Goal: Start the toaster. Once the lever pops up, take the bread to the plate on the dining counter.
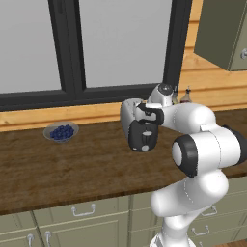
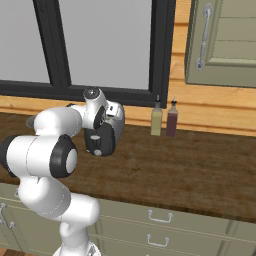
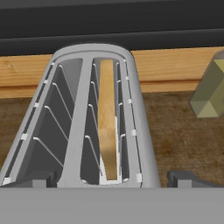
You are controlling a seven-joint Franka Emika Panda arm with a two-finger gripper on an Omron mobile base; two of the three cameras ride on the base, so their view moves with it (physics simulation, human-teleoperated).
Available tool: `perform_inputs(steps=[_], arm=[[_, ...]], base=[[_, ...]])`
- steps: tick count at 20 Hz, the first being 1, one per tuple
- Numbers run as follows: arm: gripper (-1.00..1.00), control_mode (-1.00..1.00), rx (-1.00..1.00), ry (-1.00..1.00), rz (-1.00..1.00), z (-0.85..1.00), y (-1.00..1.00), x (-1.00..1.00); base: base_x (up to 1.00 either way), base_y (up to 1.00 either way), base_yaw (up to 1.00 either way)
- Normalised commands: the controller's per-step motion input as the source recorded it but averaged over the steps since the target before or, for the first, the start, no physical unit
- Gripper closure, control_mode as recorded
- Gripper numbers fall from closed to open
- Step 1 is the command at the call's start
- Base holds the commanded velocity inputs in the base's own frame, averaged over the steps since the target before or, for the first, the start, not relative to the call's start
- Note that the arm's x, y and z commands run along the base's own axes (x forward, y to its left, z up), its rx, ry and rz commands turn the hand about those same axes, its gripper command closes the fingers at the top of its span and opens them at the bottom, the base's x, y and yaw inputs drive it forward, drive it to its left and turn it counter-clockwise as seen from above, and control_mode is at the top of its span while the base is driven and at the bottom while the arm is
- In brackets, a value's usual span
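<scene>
The silver-grey toaster [image 1: 129, 118] stands on the wooden top with drawers, its black end panel [image 1: 142, 137] facing me. My gripper [image 1: 144, 117] hangs just above that end and points down at the top slots. In the hand view the toaster [image 3: 140, 131] runs away from me. A slice of bread [image 3: 107, 127] stands on edge, sunk in the right slot. The left slot holds nothing. My gripper [image 3: 112, 180] is open, with a fingertip at each side of the toaster's near end. The lever is too small to make out. The plate and the dining counter are out of view.
A grey glass bowl of blueberries [image 1: 61, 131] sits to the toaster's left. Two bottles [image 2: 156, 117] [image 2: 172, 119] stand to its right by the wall; one bottle [image 3: 210, 89] also shows in the hand view. A dark-framed window [image 1: 72, 48] is behind, a wall cabinet [image 2: 220, 40] upper right.
</scene>
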Motion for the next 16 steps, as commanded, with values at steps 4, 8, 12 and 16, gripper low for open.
perform_inputs(steps=[4,8,12,16], arm=[[-1.0,-1.0,0.0,0.0,0.0,0.0,0.0,0.0],[-1.0,-1.0,0.0,0.0,0.0,0.0,0.0,0.0],[-1.0,-1.0,0.0,0.0,0.0,0.0,0.0,0.0],[-1.0,-1.0,0.0,0.0,0.0,0.0,0.0,0.0]], base=[[0.0,0.0,0.0],[0.0,0.0,0.0],[0.0,0.0,0.0],[0.0,0.0,0.0]])
